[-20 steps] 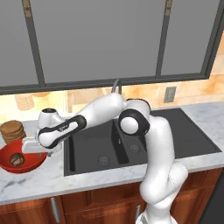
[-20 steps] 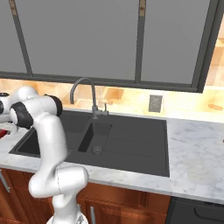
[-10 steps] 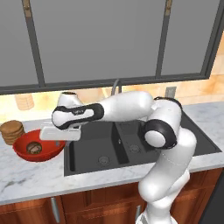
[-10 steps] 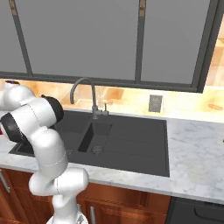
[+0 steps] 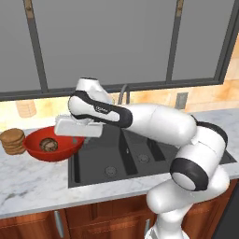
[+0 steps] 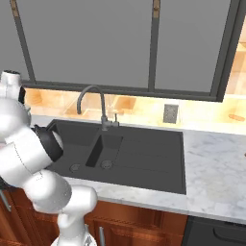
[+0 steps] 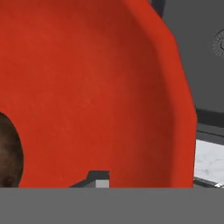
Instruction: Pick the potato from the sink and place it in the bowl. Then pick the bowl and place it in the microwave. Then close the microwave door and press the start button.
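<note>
I see the potato (image 5: 47,144) lying inside the bowl (image 5: 39,151), left of centre in the left base view, so step one looks done. My gripper (image 5: 74,138) clamps the bowl's right rim, carrying it above the counter (image 5: 32,184) beside the sink (image 5: 112,161).

One bowl (image 5: 51,150), one potato (image 5: 48,144)

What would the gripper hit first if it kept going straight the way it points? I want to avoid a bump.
Probably the counter or the sink's left edge, right below the held red bowl; the potato lies off to one side.
</note>
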Controlling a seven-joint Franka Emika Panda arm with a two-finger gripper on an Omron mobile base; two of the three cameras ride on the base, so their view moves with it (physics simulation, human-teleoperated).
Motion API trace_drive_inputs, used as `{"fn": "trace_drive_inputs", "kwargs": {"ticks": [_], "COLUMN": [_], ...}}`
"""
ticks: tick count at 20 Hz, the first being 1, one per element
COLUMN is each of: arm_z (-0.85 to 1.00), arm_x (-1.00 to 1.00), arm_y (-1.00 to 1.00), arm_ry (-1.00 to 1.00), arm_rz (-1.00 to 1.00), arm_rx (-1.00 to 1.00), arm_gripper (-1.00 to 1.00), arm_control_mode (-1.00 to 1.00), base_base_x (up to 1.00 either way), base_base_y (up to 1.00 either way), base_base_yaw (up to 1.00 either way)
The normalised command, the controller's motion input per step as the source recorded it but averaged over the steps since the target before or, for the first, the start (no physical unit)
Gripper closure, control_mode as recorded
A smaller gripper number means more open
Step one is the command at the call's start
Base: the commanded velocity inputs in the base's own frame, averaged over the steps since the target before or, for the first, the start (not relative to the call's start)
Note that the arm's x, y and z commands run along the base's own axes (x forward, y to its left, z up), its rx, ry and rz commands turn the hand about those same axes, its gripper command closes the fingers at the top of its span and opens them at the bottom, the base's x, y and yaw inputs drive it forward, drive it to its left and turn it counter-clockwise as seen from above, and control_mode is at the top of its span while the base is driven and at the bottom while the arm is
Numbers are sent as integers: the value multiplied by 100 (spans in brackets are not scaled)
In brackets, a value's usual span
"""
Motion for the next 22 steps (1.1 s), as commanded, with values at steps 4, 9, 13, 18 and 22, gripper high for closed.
{"fn": "trace_drive_inputs", "kwargs": {"ticks": [4, 9, 13, 18, 22], "arm_z": [100, 99, 76, 37, 21], "arm_x": [-76, -68, -31, -2, -20], "arm_y": [-25, -48, -69, -76, -51], "arm_ry": [0, 0, 0, 4, 1], "arm_rz": [0, -3, -11, -18, -26], "arm_rx": [-19, -19, -15, -13, -3], "arm_gripper": [100, 100, 100, 100, 100], "arm_control_mode": [-100, -100, -100, -100, -100], "base_base_x": [0, 0, 0, 0, 0], "base_base_y": [0, 0, 0, 0, 0], "base_base_yaw": [0, 0, 0, 0, 0]}}
